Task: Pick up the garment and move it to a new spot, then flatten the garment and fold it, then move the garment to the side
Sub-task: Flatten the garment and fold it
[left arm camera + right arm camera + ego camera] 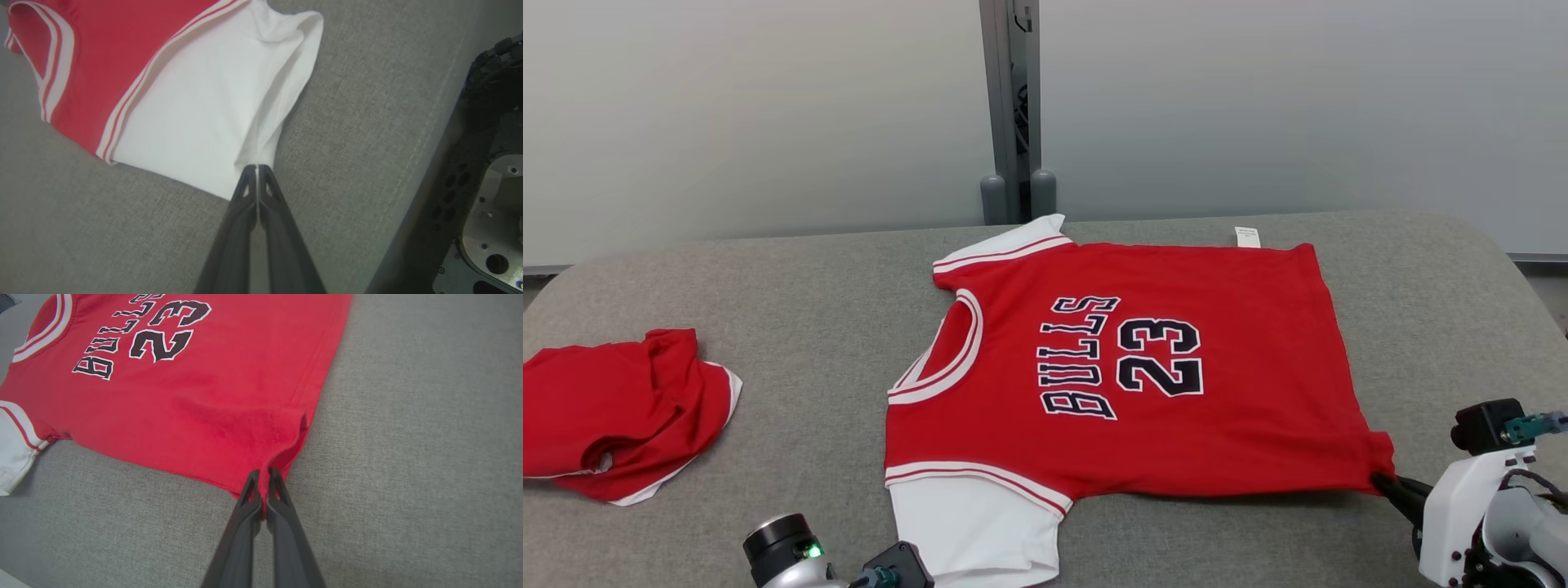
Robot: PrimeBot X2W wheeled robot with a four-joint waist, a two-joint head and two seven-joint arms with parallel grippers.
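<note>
Obs: garment (1241,408) is soft matt knit cloth, its white sleeve (196,114) smooth and faintly creased. The bench (768,327) under the garment is coarse grey woven fabric, matt, weave visible. The left pincer (257,167) and right pincer (263,471) are dark matt plastic. The forearm shell (1462,506) beside the garment is glossy white plastic.

You have the jersey (1143,367) lying flat on the table (768,269), a crumpled garment (613,416) well apart to its left, a post (1010,106) behind.

Crumpled red shirt (613,412), grey fabric table (792,278), pale wall (752,114)
</note>
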